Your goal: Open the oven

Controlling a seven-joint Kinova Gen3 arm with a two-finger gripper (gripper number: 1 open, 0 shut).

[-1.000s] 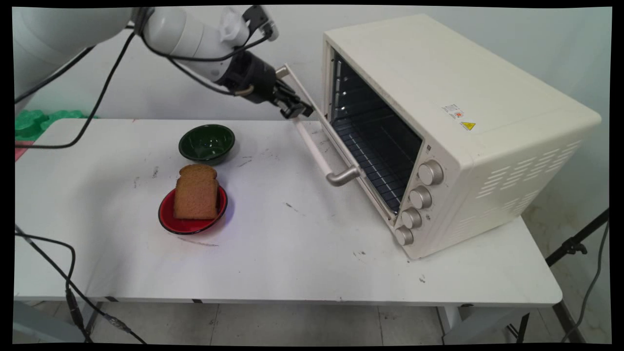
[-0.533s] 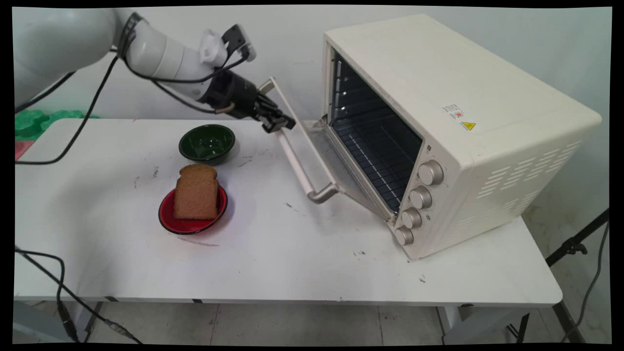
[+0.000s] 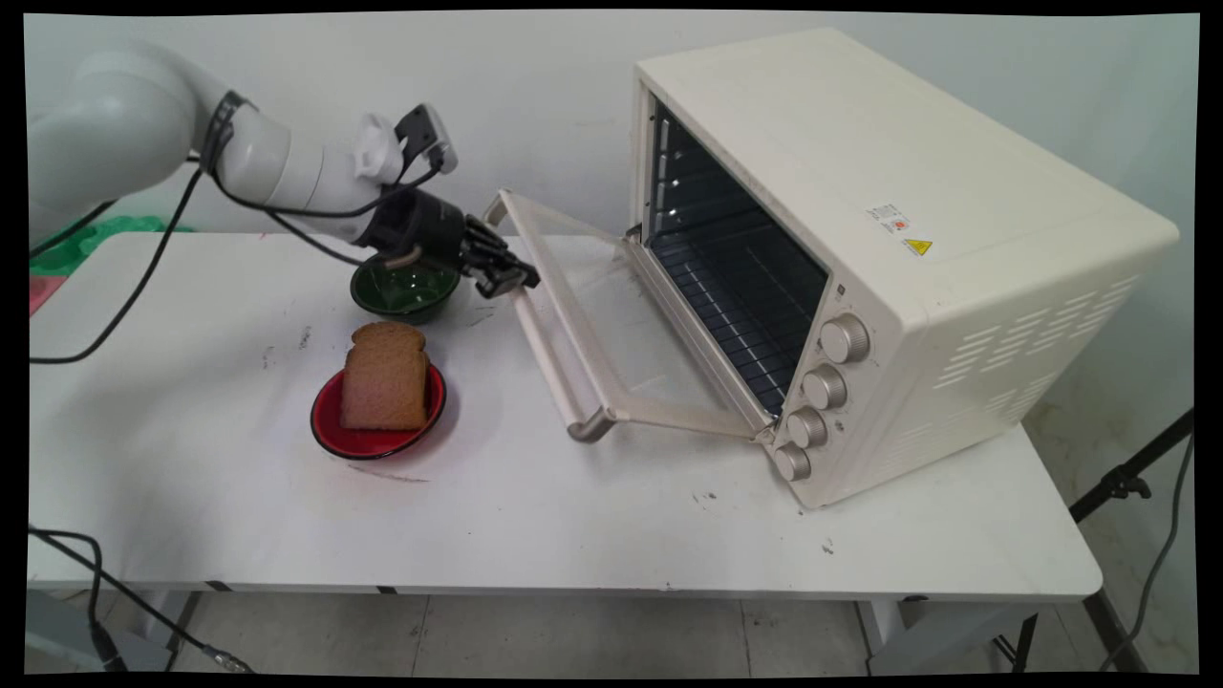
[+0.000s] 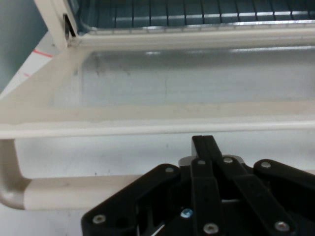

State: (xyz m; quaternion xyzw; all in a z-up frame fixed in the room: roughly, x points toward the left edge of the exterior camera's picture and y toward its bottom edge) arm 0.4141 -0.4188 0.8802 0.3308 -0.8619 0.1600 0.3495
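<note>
Lowering oven door (image 3: 611,325), seemingly further.

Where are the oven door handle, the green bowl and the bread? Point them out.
oven door handle (image 3: 551,355), main view, middle of the bar.
green bowl (image 3: 406,296), main view, inside below the hand.
bread (image 3: 385,378), main view, middle of the slice's face.

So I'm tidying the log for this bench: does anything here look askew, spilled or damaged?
Nothing spilled or broken. The toaster oven sits skewed across the table, one rear corner past its right edge. Its door hangs open with the gripper at the handle. The bread stands on the red plate.
</note>
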